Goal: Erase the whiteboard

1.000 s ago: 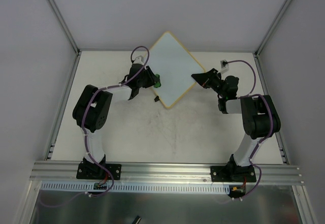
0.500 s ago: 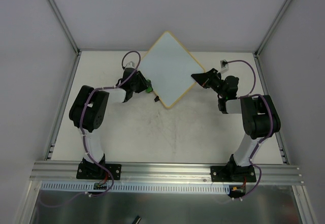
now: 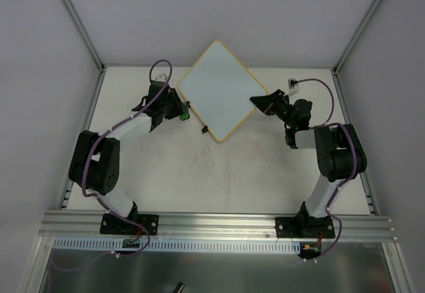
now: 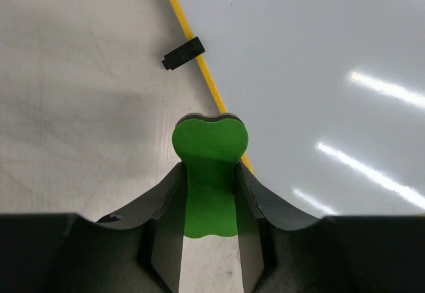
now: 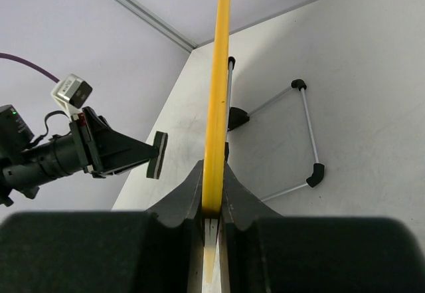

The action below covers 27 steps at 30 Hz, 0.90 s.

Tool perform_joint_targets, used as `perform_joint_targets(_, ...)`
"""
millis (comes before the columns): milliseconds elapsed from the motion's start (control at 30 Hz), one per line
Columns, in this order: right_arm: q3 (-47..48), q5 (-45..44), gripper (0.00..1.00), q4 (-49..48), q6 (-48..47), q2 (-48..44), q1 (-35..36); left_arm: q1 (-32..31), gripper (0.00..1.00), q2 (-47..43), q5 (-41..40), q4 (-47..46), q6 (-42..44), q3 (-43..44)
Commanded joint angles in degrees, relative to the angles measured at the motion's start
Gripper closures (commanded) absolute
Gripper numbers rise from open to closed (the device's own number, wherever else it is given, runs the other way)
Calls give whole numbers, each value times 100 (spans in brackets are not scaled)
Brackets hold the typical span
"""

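The whiteboard (image 3: 216, 88) lies as a diamond at the back middle, white with a tan-yellow rim and no marks that I can see. My right gripper (image 3: 257, 101) is shut on its right edge; the right wrist view shows the yellow rim (image 5: 216, 87) edge-on between the jaws. My left gripper (image 3: 180, 114) is shut on a green bone-shaped eraser (image 4: 210, 148). In the left wrist view the eraser's tip sits over the board's left rim, with the board face (image 4: 319, 74) to its right.
A small black clip (image 4: 182, 53) sits on the board's rim; another (image 3: 205, 130) shows near its lower corner. A thin wire stand (image 5: 317, 171) lies on the table behind the board. Grey walls and metal posts enclose the table (image 3: 219, 173).
My left arm has swung left, carrying the eraser from over the board's left part to its left rim. The right arm and the board have not moved.
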<state>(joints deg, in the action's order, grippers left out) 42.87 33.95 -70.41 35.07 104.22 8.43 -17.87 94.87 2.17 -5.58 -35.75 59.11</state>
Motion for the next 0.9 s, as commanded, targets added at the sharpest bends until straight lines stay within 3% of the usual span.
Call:
perform_joint_targets(0, 142, 481, 100, -359, -106, 28, 124, 125, 100, -258, -348, 1137, 576, 303)
perform_joint_targets(267, 160, 481, 100, -359, -88, 36, 124, 424, 100, -1075, -964, 1411, 929, -716)
perform_joint_targets(567, 169, 498, 100, -368, -70, 72, 124, 978, 99, -1550, -551, 1464, 1193, -1587)
perform_joint_targets(800, 230, 489, 100, -368, -62, 133, 133, 996, 83, -1261, -455, 1455, 1175, -1745)
perform_joint_targets(867, 239, 498, 100, -359, -62, 151, 133, 1022, 71, -1182, -341, 1464, 1193, -1736)
